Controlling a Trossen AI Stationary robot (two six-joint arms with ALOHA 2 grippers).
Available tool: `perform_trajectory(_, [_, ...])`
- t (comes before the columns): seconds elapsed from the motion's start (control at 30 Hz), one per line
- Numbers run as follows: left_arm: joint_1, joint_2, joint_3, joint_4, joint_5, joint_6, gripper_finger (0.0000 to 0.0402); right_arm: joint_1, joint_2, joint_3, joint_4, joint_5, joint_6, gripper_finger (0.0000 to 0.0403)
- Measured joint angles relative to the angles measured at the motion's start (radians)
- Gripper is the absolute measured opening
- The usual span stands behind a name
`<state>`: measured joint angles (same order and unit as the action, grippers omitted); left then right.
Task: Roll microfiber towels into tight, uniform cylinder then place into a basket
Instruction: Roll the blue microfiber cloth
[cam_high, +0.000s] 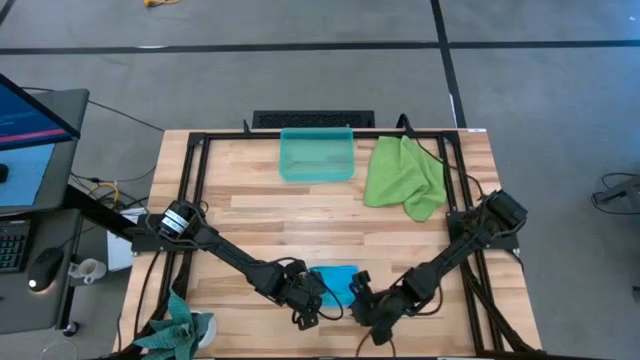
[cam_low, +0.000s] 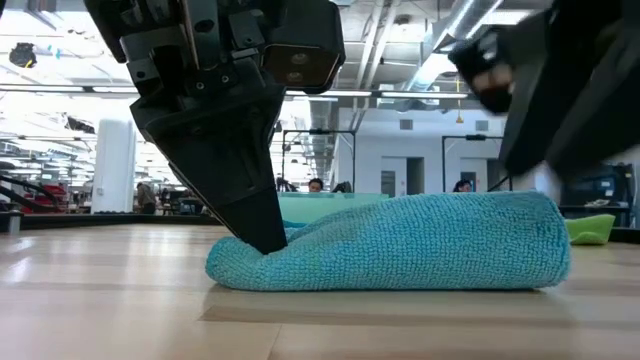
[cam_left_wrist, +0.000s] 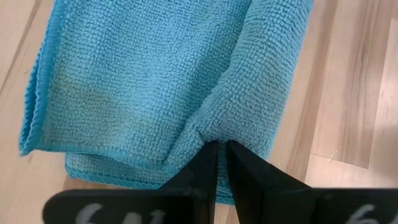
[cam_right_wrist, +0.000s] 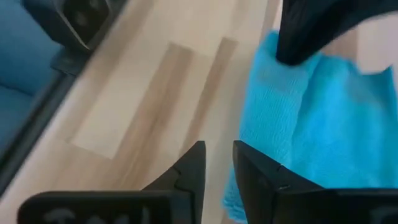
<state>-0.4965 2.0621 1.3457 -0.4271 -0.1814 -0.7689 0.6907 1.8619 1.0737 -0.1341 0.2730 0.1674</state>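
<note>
Nearest the low camera, the bright sky-blue microfiber towel (cam_low: 400, 245) is seen folded into a flat, loose bundle at about 6 o'clock on the wooden table (cam_high: 250, 215), not yet a tight cylinder; its edge is pinched between the closed fingers of the left gripper (cam_left_wrist: 221, 163). The right gripper (cam_right_wrist: 217, 163) is held just beside the bundle's other end, jaws narrowly apart with nothing between them. Judged early: the lime green microfiber towel (cam_high: 405, 176) lies crumpled at 1 o'clock, unrolled, and the see-through teal-green plastic basket (cam_high: 317, 172) at 12 o'clock holds no towel.
</note>
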Motion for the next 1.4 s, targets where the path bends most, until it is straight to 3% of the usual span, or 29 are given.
perform_trajectory(0.57, [0.0,0.0,0.0,0.0,0.001,0.0,0.0031,-0.111,0.067,0.003,-0.063,-0.033,0.196,0.009])
perform_trajectory(0.93, [0.0,0.0,0.0,0.0,0.006,0.019,0.0033,-0.131,0.093,0.005,-0.066,-0.098,0.21,0.009])
perform_trajectory(1.4, [0.002,0.0,0.001,0.008,0.061,0.052,0.0122,-0.131,0.092,0.002,-0.064,-0.111,0.226,0.0091])
